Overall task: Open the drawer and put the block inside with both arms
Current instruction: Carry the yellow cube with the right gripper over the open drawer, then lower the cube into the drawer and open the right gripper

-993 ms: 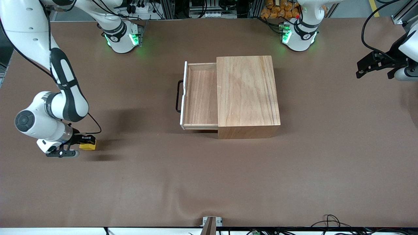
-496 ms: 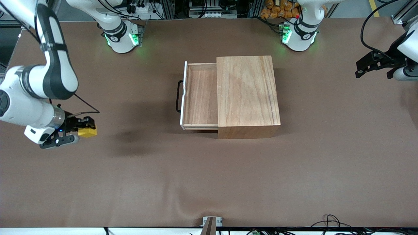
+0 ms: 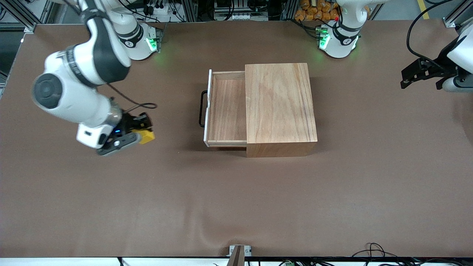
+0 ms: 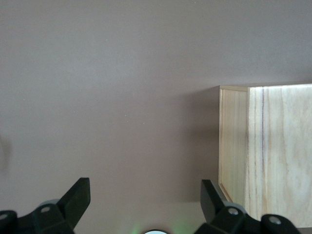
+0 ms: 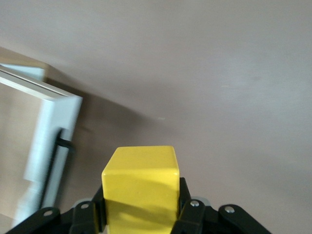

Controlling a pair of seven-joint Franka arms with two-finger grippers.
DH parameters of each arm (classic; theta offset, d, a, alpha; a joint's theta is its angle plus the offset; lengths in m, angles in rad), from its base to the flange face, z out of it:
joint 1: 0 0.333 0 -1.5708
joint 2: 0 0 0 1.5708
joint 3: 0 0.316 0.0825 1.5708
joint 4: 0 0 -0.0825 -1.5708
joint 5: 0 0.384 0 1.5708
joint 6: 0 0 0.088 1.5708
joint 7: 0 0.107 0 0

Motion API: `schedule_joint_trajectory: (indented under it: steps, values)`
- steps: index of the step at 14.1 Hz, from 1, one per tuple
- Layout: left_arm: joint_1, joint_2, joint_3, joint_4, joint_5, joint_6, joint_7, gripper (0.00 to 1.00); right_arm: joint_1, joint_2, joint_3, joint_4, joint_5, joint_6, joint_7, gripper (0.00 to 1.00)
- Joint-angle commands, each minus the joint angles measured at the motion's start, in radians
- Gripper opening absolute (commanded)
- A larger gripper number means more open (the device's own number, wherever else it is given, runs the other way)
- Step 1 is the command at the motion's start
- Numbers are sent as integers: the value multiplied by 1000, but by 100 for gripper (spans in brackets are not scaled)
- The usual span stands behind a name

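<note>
The light-wood box (image 3: 281,107) stands mid-table with its drawer (image 3: 226,111) pulled open toward the right arm's end; the tray is empty, with a white-edged front panel and a black loop handle (image 3: 201,109). My right gripper (image 3: 142,130) is shut on the yellow block (image 3: 145,136) and holds it in the air over the table beside the drawer's front. In the right wrist view the block (image 5: 141,187) sits between the fingers, with the drawer front (image 5: 51,141) ahead. My left gripper (image 3: 421,74) is open and empty, waiting over the left arm's end of the table; its wrist view shows the box (image 4: 265,156).
Both arm bases glow green at the table's edge farthest from the front camera, the right arm's base (image 3: 138,40) and the left arm's base (image 3: 338,40). Brown table cover (image 3: 236,199) spreads all round the box.
My right gripper has lifted the yellow block off the table and carried it toward the open drawer. The left arm has barely moved.
</note>
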Motion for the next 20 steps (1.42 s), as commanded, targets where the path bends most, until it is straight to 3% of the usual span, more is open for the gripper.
schedule_joint_trajectory:
  steps: [1,5,12,16,20]
  values:
    - [17,-14,-10,-3,-14,-1,15,100,148,49,-15,106,19,-13,221,19]
    - [19,-19,-8,-6,-14,-1,6,100,263,120,-15,162,15,2,393,19]
    - [14,-14,-10,-9,-14,7,-2,100,397,223,-15,151,27,160,648,19]
    - [18,-11,-10,-14,-14,7,-2,100,412,226,-15,87,27,171,648,19]
    - [19,-17,-10,-15,-14,5,-2,100,438,229,-15,-22,27,305,650,19]
